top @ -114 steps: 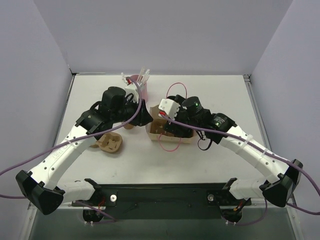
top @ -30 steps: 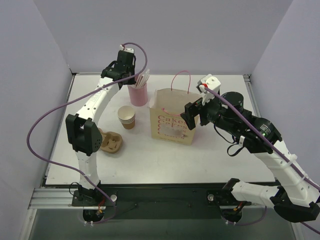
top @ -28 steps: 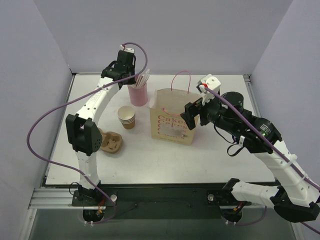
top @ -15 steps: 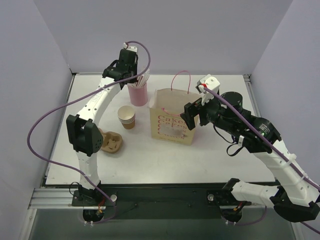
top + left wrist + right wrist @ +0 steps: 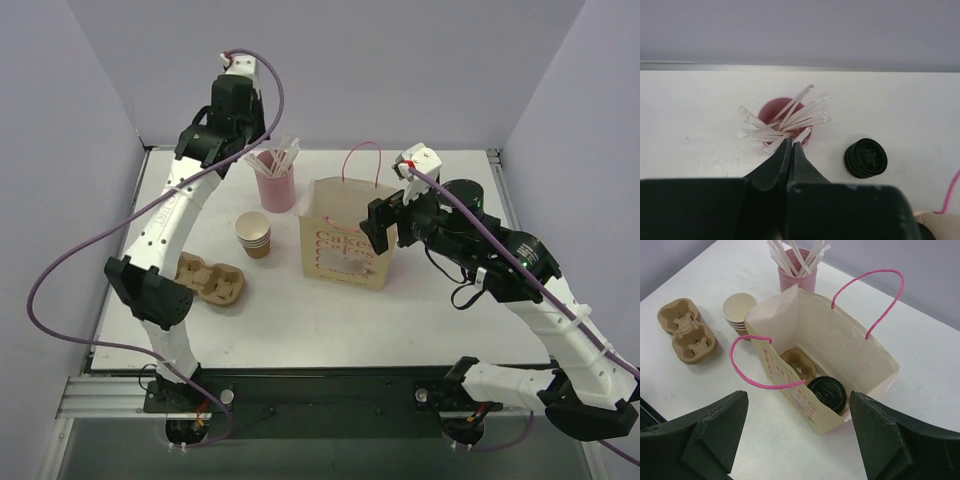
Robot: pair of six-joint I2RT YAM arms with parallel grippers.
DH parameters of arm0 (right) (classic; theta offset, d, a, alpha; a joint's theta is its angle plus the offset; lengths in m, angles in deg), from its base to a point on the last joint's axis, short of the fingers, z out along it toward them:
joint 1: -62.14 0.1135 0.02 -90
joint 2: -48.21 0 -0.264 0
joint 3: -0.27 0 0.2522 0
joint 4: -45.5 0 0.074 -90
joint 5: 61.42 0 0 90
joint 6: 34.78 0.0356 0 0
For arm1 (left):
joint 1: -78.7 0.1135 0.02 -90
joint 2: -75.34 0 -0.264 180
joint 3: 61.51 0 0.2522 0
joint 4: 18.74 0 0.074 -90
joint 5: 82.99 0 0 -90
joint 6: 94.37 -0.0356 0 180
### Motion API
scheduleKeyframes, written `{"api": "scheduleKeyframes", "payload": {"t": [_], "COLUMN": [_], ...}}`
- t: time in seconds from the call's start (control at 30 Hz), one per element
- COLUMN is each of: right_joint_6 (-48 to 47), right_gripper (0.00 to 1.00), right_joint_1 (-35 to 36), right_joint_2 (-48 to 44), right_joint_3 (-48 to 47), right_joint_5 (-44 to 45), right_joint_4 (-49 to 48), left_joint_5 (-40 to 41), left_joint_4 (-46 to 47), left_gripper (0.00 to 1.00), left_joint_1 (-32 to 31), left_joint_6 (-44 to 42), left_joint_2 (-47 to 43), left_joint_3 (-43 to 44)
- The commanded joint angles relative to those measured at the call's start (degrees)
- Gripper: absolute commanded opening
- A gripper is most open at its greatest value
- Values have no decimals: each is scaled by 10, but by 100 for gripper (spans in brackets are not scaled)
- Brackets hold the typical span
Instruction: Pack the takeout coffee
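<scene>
The takeout coffee (image 5: 826, 392) shows its round black lid inside the open pink-and-cream paper bag (image 5: 840, 342), beside a brown pulp carrier (image 5: 799, 365). In the top view the bag (image 5: 345, 240) hides the coffee. My right gripper (image 5: 807, 440) hovers open above the bag's near side, with nothing between its fingers; from above, the right gripper (image 5: 395, 225) sits at the bag's right end. My left gripper (image 5: 791, 143) is shut, raised over the pink cup of straws (image 5: 785, 122). One straw end shows below its tips, and that straw is not pinched. The left gripper (image 5: 258, 148) is high at the back left.
A stack of black lids (image 5: 866, 158) lies right of the straw cup (image 5: 276, 187). A stack of paper cups (image 5: 254, 235) stands left of the bag. A second pulp carrier (image 5: 210, 283) lies near the left arm's elbow. The back wall is close behind the straws.
My left gripper closed at the straw cup, then the arm rose up and back. The right arm and the bag have hardly moved.
</scene>
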Motion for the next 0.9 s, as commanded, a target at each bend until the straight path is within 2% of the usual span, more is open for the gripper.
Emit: {"api": "scheduleKeyframes", "payload": {"t": [0.0, 0.47, 0.6, 0.73, 0.87], "right_joint_6": [9, 23, 33, 20, 41], "right_gripper": [85, 84, 85, 85, 85], "right_joint_1": [3, 3, 3, 4, 6], "right_joint_2": [-12, -44, -60, -70, -84], "right_joint_3": [-22, -7, 2, 9, 14], "right_joint_5": [42, 109, 129, 101, 99], "right_joint_4": [-16, -23, -27, -29, -27], "left_joint_5": [-46, -209, -269, -282, -293], "left_joint_4": [18, 81, 125, 139, 133], "left_gripper": [0, 0, 0, 0, 0], "left_joint_1": [-6, -35, -36, -37, -39], "left_joint_6": [41, 108, 133, 163, 189], "left_joint_2": [-87, -280, -342, -371, -344], "left_joint_3": [16, -92, -171, -264, -286]}}
